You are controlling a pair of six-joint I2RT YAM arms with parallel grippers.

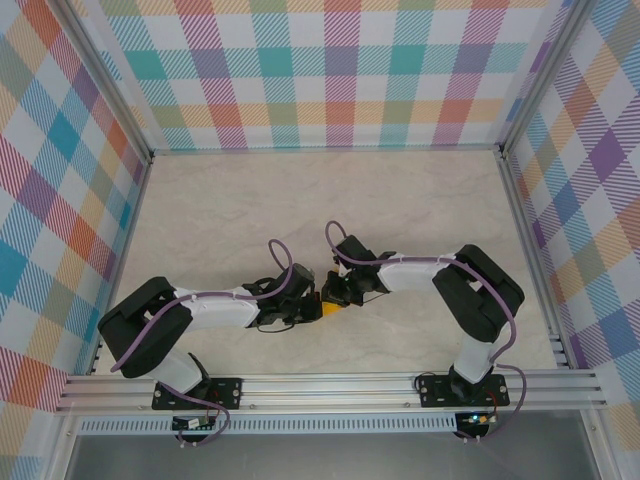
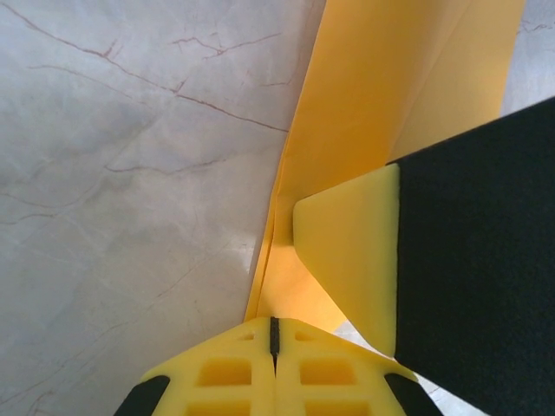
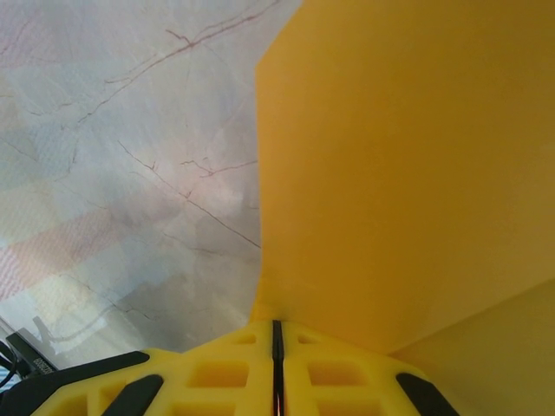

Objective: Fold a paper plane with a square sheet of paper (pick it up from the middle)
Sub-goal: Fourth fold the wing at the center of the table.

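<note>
You had your left gripper (image 2: 273,334) clamped on the creased orange sheet of paper (image 2: 390,95), your right gripper (image 3: 276,338) pinched tight on it too, by the middle of the pale marble table's (image 1: 400,200) near edge

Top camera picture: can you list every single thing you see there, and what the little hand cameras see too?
orange paper: one, orange, creased, near the table's front edge between the two grippers
table: one, pale marble with thin reddish veins, under everything
walls: three, rainbow checks, at the left, back and right
metal rails: silver, along the near edge, holding the arm bases
cables: two, purple, one looping along each arm
arms: two, black and white, reaching in toward the middle
left gripper: one, yellow fingers, shut on the orange paper
right gripper: one, yellow fingers, shut on the orange paper
</note>
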